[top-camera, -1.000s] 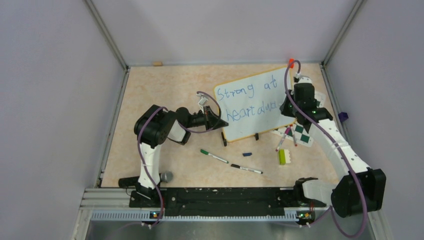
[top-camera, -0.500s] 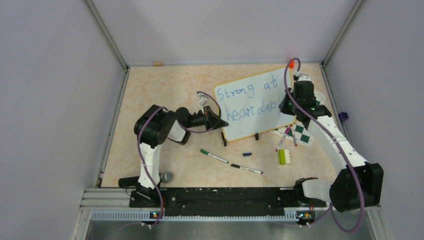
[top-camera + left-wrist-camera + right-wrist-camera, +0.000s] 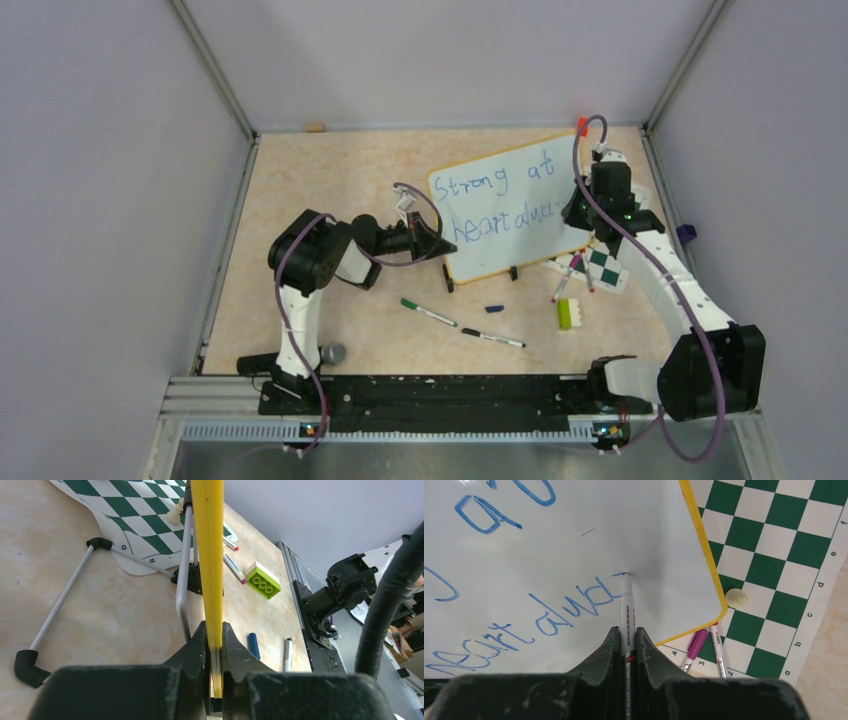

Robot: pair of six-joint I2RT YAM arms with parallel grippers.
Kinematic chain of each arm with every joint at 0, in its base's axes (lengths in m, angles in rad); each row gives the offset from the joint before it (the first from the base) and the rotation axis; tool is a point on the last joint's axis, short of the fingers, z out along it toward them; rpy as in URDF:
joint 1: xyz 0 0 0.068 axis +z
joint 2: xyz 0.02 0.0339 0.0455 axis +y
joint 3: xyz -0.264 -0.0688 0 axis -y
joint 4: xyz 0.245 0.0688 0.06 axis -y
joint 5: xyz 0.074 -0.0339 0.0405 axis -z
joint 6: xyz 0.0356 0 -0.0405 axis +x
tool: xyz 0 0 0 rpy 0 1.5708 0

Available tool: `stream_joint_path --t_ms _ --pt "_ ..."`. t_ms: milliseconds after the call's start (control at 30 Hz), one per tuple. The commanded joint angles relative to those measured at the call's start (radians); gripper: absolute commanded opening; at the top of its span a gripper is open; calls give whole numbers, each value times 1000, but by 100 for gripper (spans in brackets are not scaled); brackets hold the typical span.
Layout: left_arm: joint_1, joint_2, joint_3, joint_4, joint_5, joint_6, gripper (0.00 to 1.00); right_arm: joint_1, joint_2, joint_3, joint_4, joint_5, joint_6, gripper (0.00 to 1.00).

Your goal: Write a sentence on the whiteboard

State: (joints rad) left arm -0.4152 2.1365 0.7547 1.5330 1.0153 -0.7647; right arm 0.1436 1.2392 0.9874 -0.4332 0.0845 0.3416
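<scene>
While left hand [image 3: 214, 630] clamps whiteboard [image 3: 500, 215], right hand [image 3: 626, 632] holds marker [image 3: 627, 600] against it.

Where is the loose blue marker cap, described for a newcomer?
Find the large white whiteboard with the yellow-orange rim, standing mid-table. Just in front of its right black clip foot lies the small dark blue cap. It is stubby, far shorter than the green-capped pen and black-capped pen flanking it.

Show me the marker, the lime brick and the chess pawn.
marker [image 3: 626, 611], right wrist view, white barrel
lime brick [image 3: 263, 581], left wrist view, studded top
chess pawn [image 3: 737, 598], right wrist view, its middle
</scene>
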Motion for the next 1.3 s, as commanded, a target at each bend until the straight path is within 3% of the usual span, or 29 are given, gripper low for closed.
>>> stream_joint_path --t_ms 0,900,1267 --pt "-22 11 5 87 127 41 0 -16 -25 -28 32 -2 11 0" --pt "-22 13 8 87 128 38 0 -36 21 64 52 -12 12 0" --pt "-21 11 6 87 128 40 0 -36 -25 -51 36 -1 3 0"
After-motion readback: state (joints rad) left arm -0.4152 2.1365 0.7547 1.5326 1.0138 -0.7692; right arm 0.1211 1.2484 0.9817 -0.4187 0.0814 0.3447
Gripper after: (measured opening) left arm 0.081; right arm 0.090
